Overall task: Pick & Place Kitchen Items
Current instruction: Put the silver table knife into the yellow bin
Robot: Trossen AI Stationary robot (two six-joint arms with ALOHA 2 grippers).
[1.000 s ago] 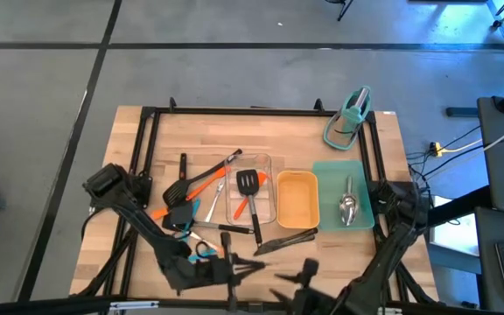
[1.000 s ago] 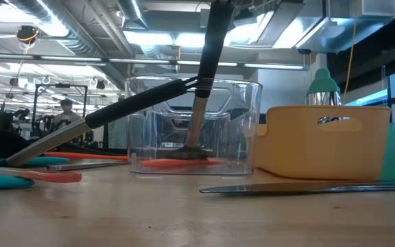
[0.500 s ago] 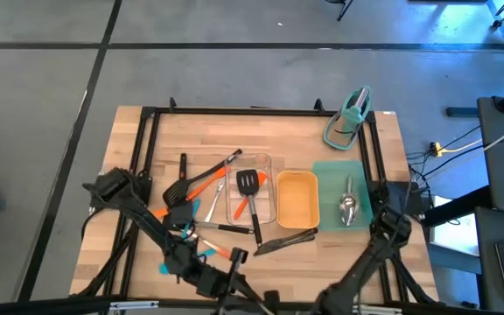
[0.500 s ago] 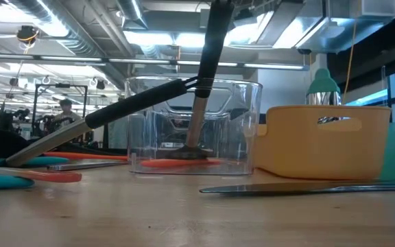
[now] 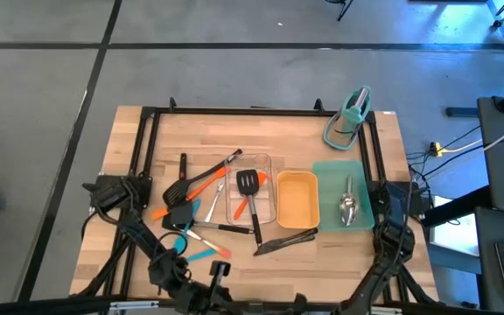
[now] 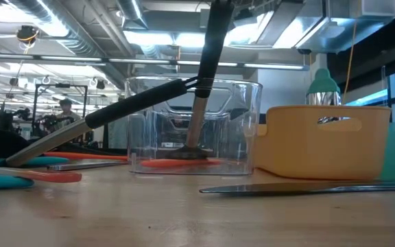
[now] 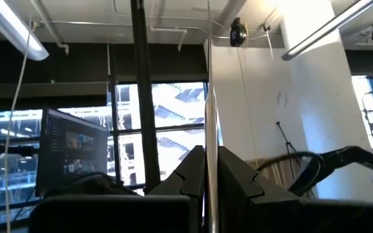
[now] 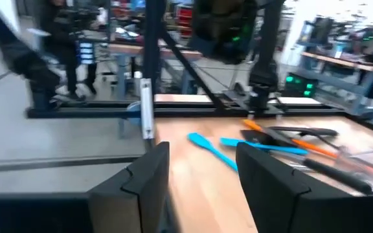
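Note:
The kitchen items lie in the middle of the table. A black slotted turner [image 5: 248, 184] and an orange spatula sit in the clear tray [image 5: 269, 160]; the turner's handle leans over the tray's near wall. A steel spoon [image 5: 348, 206] lies on the teal mat. A knife lies in front of the yellow tray [image 5: 297, 199]. Blue spatulas [image 5: 192, 254] and more black and orange utensils [image 5: 182, 189] lie at the left. My left gripper [image 7: 211, 188] is shut and points up into the room. My right gripper [image 8: 203, 175] is open, well above the table at the near edge, and looks across at the blue spatulas [image 8: 212, 146].
A teal stand [image 5: 349, 117] sits at the far right corner. A black frame [image 5: 151, 140] runs along the table's left, far and right sides. Both arms are folded at the near edge, the left arm [image 5: 134, 229] beside the blue spatulas. Bare wood shows along the far side.
Both arms have drawn back toward the table's near edge. Of the grippers, which stood over the near middle of the table a second ago, only the right one has left the high view. The utensils and trays have stayed in place.

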